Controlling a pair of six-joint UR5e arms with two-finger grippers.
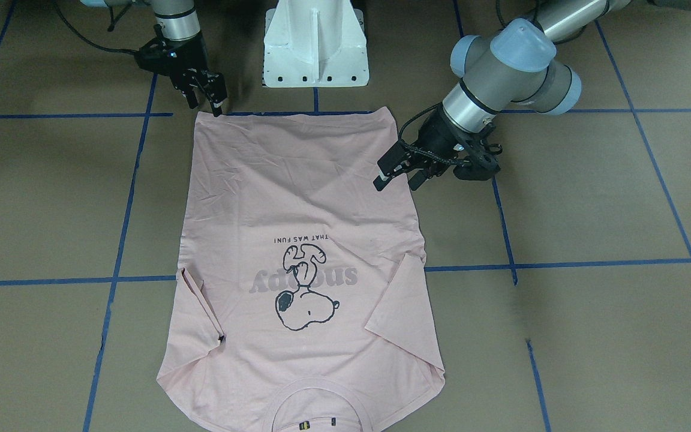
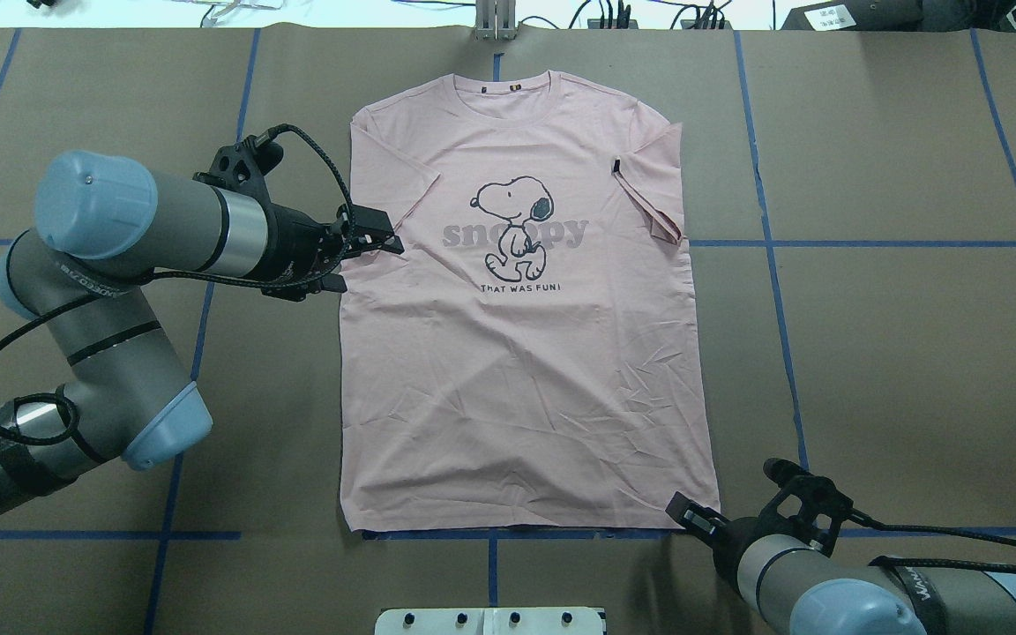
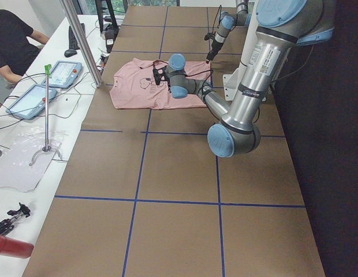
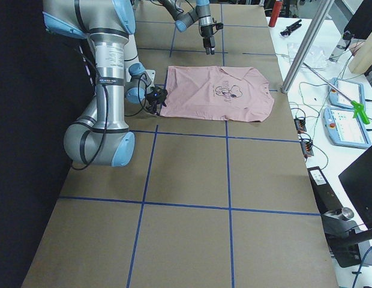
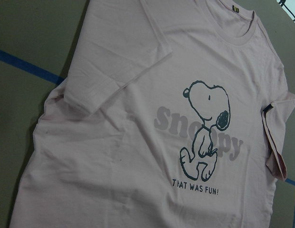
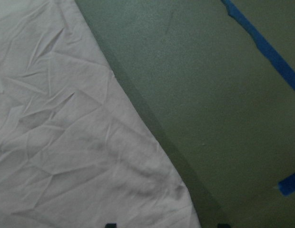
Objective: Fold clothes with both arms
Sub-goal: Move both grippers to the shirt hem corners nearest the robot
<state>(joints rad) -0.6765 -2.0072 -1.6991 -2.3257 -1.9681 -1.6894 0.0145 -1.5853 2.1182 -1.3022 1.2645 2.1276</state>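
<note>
The T-shirt (image 2: pixel 526 379) is lying flat, print up, on the table (image 2: pixel 896 353), its long axis running from the hem by the robot out to the collar. Being light and limp, it is probably calling for pinches at corners and edges. The right gripper (image 1: pixel 206 101) is hovering, jaws wide, at a hem corner. The left gripper (image 1: pixel 398 177), jaws parted, is hanging at the side edge below the sleeve.

One T-shirt (image 2: pixel 517 370), two arms (image 2: pixel 146 216), two tools (left tool (image 1: pixel 397 182), right tool (image 1: pixel 206 103)), one white base (image 1: pixel 315 42).
</note>
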